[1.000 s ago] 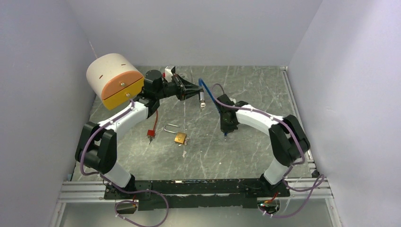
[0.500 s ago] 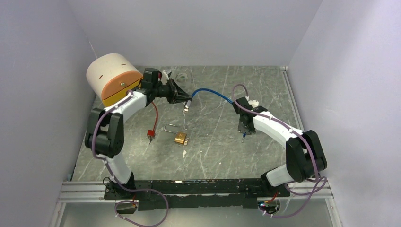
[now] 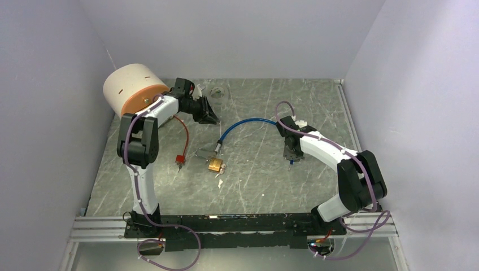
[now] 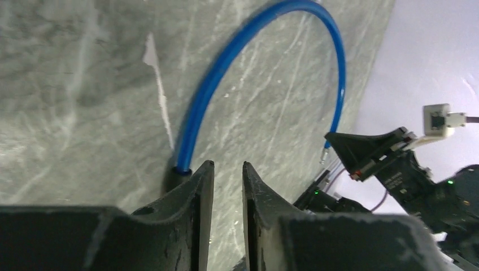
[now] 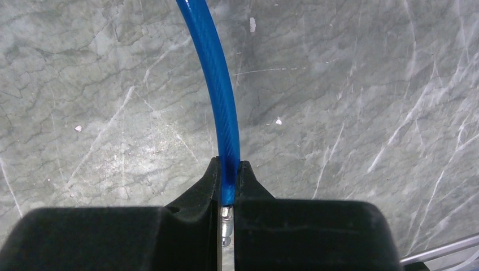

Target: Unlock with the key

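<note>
Top view. The brass padlock (image 3: 215,165) lay near the middle of the table (image 3: 282,186), its shackle (image 3: 203,152) pointing far-left. A small pale piece just near of it was probably the key (image 3: 220,180), though it was too small to confirm.

The lock appeared to be a compact, rigid metal body, dense for its size and smooth enough to slip. It would best be clamped across its flat faces. The key, being thin and low to the surface, would offer only its head for a pinch.

The left gripper (image 4: 227,169) hovered at the far left, jaws slightly parted with nothing between them. The right gripper (image 5: 227,172) was closed on one end of a blue cable (image 3: 248,121). The cable arched leftward, and its free end lay just beside the shackle.

The surface was a hard, smooth, grey veined sheet on which the lock would probably slide when pushed. Pale walls enclosed the left, far and right sides. A red cable (image 3: 183,132) ended just left of the lock, and a cream-and-orange drum (image 3: 133,90) occupied the far-left corner. Approach looked freest from the near right.
</note>
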You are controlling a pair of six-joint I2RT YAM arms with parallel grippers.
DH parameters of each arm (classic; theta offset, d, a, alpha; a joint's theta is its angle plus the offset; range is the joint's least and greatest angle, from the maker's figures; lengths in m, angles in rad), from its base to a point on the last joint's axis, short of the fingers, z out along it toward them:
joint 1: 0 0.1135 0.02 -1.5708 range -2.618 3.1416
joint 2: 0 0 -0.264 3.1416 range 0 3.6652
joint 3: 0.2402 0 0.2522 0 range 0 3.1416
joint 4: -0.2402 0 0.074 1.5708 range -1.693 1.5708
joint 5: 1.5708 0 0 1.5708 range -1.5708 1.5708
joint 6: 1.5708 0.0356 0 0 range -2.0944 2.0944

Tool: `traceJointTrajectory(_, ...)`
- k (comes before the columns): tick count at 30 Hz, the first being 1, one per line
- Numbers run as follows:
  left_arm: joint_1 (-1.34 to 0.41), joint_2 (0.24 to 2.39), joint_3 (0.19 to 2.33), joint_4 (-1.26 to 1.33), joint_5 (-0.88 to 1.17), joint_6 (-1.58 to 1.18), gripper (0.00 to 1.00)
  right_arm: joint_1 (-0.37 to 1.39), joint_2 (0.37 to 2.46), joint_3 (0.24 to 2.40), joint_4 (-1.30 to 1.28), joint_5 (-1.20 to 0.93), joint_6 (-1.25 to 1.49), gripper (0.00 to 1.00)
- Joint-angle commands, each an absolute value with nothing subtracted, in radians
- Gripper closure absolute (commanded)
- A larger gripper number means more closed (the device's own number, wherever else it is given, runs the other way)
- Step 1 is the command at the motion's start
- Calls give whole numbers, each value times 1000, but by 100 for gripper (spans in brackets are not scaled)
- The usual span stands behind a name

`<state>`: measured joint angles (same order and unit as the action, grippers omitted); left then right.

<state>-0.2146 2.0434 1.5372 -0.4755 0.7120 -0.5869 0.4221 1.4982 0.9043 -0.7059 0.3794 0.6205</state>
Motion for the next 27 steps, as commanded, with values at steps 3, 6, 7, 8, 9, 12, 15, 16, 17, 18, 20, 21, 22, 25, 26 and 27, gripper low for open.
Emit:
traceJointTrajectory(3, -196, 2058, 1598, -530, 668, -466, 65, 422, 1478, 955, -676, 359, 632, 100)
traceJointTrajectory(6, -196, 2033, 1582, -511, 678, -467, 57, 421, 1453, 963, -673, 329, 643, 100)
traceJointTrajectory(7, -197, 2023, 1571, -505, 683, -465, 55, 420, 1439, 963, -667, 317, 646, 100)
traceJointTrajectory(8, -199, 2010, 1556, -501, 690, -467, 52, 421, 1424, 962, -663, 305, 648, 100)
traceJointTrajectory(9, -202, 1996, 1537, -494, 692, -470, 49, 422, 1409, 961, -654, 295, 652, 94)
traceJointTrajectory(12, -256, 1944, 1481, -530, 568, -434, 36, 422, 1371, 956, -646, 269, 662, 84)
traceJointTrajectory(15, -353, 1894, 1418, -548, 341, -377, 30, 421, 1361, 946, -651, 245, 680, 80)
traceJointTrajectory(16, -384, 1883, 1404, -553, 268, -369, 30, 421, 1361, 943, -654, 240, 688, 80)
traceJointTrajectory(17, -411, 1875, 1397, -568, 189, -363, 30, 420, 1356, 938, -657, 235, 697, 79)
traceJointTrajectory(18, -432, 1873, 1395, -586, 140, -364, 31, 421, 1350, 932, -662, 227, 705, 78)
traceJointTrajectory(20, -462, 1869, 1385, -610, 80, -375, 35, 421, 1330, 912, -662, 215, 720, 75)
traceJointTrajectory(21, -473, 1866, 1377, -616, 71, -380, 37, 421, 1317, 900, -659, 211, 729, 73)
traceJointTrajectory(22, -482, 1863, 1369, -621, 63, -385, 40, 421, 1305, 886, -656, 206, 735, 70)
traceJointTrajectory(25, -507, 1875, 1366, -652, 6, -405, 45, 421, 1268, 851, -652, 197, 746, 67)
traceJointTrajectory(26, -515, 1883, 1371, -665, 2, -410, 47, 420, 1258, 844, -653, 195, 751, 67)
traceJointTrajectory(27, -520, 1892, 1381, -682, -36, -418, 48, 421, 1250, 838, -652, 193, 753, 67)
